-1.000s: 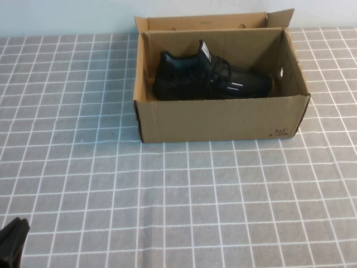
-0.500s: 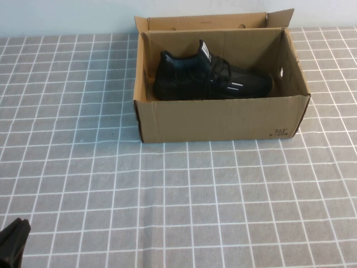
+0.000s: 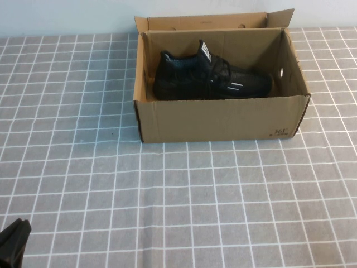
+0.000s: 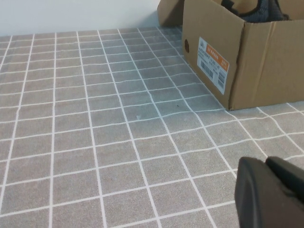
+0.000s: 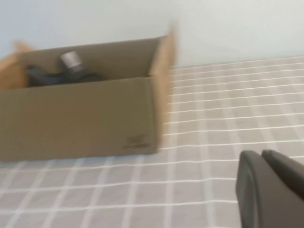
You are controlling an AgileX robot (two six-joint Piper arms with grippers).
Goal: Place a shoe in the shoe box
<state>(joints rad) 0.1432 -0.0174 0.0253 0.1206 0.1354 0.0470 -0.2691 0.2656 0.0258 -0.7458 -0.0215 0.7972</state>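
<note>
The black knit shoe (image 3: 209,79) stands on its sole inside the open brown shoe box (image 3: 223,120) at the back middle of the table, heel tab up. The box and part of the shoe also show in the left wrist view (image 4: 259,9) and in the right wrist view (image 5: 61,73). My left gripper (image 3: 14,245) is shut and empty at the near left corner, far from the box; it shows in its wrist view (image 4: 266,164). My right gripper (image 5: 261,156) is shut and empty; it is out of the high view.
The table is covered by a grey cloth with a white grid (image 3: 178,195). The box's lid flap (image 3: 203,22) stands open at the back. A white label (image 4: 213,64) is on the box's left end.
</note>
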